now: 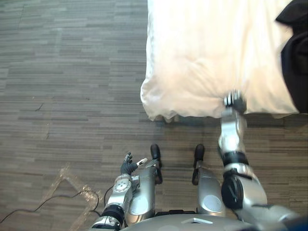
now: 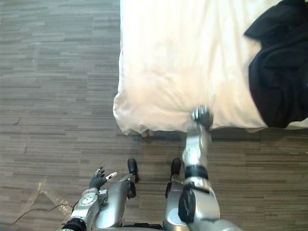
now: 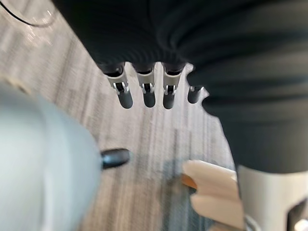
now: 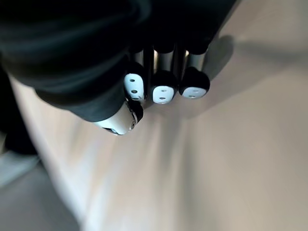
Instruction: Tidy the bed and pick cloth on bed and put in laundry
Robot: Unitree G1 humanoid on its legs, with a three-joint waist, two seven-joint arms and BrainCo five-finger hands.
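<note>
A bed under a white sheet (image 1: 202,48) fills the upper right of the eye views. A black cloth (image 2: 279,77) lies crumpled on the bed's right side. My right hand (image 2: 202,117) is at the bed's near edge, and creases in the sheet run toward it. In the right wrist view its fingers (image 4: 163,91) are curled, with the thumb pressed beside them and the sheet drawn up to them. My left hand (image 1: 129,166) hangs low over the floor, in front of the bed's near left corner, with its fingers (image 3: 144,94) straight and holding nothing.
Grey wood-pattern floor (image 1: 72,86) spreads left of the bed and in front of it. The bed's near left corner (image 1: 149,106) overhangs the floor. A patch of clear tape (image 1: 72,185) is on the floor at the lower left.
</note>
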